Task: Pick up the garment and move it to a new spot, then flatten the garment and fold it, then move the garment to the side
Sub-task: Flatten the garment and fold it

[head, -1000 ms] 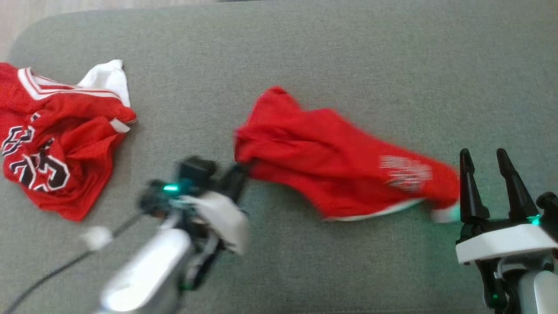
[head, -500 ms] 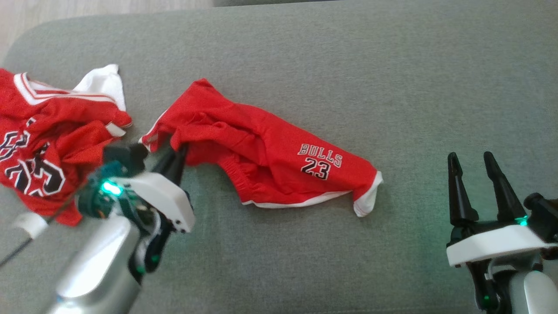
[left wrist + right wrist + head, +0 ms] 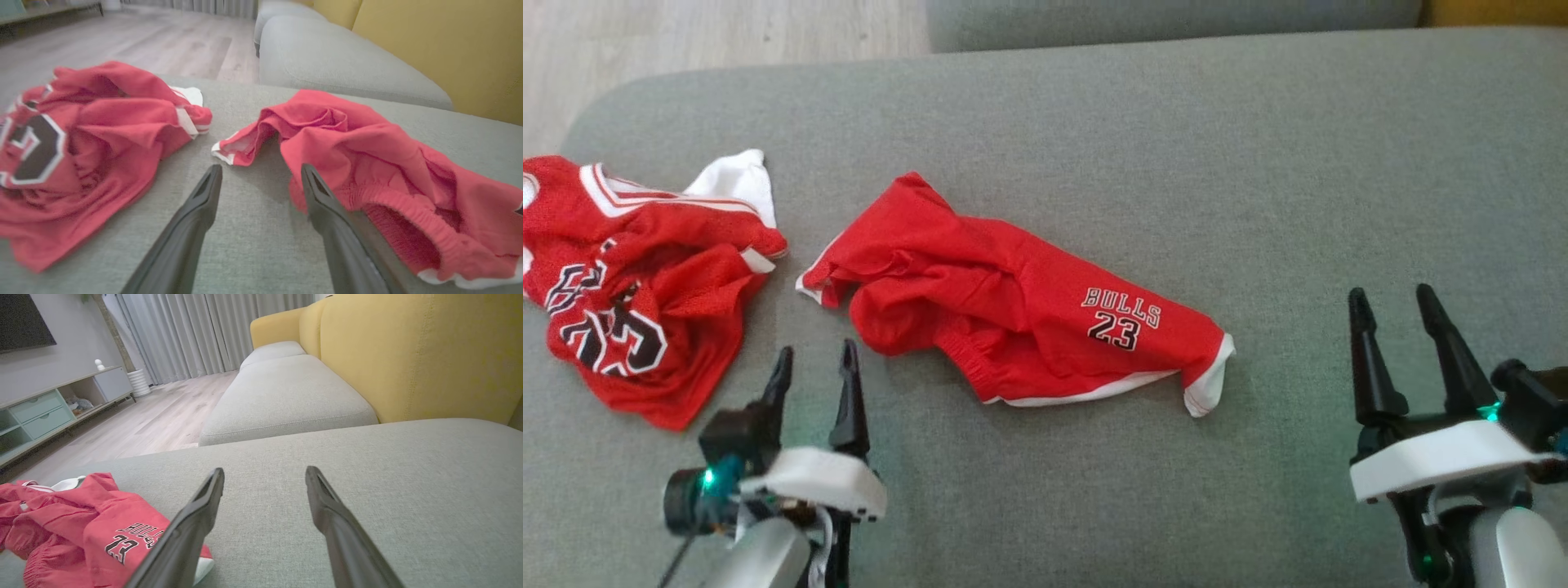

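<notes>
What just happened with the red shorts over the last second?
The left gripper dragged the red shorts to the robot's left, toward the crumpled jersey, then let go and pulled back. Its fingers now stand open near the shorts' left end. The shorts lie rumpled on the grey cushion. The right gripper stayed open and idle, and the jersey did not move.

A home living room: a grey fabric sofa seat (image 3: 286,396) with yellow padded backrest (image 3: 408,355), long grey curtains (image 3: 204,330), pale wooden floor (image 3: 163,412) and a low cabinet with mint-green drawers (image 3: 41,412).
</notes>
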